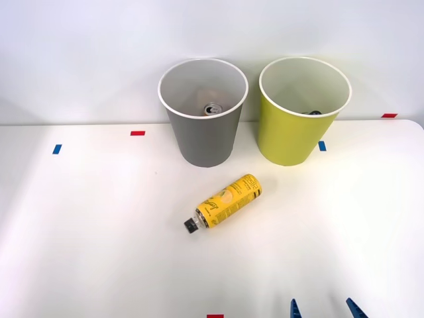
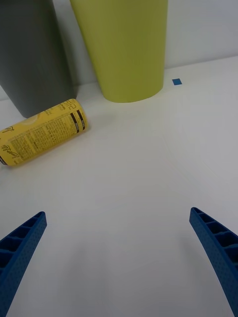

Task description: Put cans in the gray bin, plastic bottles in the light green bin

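A plastic bottle with a yellow label and black cap lies on its side in the middle of the white table, cap toward the near left; it also shows in the wrist view. Behind it stand the gray bin and, to its right, the light green bin. Inside the gray bin a can shows its silver end. Something dark lies in the green bin; I cannot tell what. My right gripper hovers open at the table's near edge, right of the bottle and apart from it.
Small red and blue tape marks dot the table, with one blue mark by the green bin. A white wall rises close behind the bins. Open tabletop lies between my gripper and the bottle.
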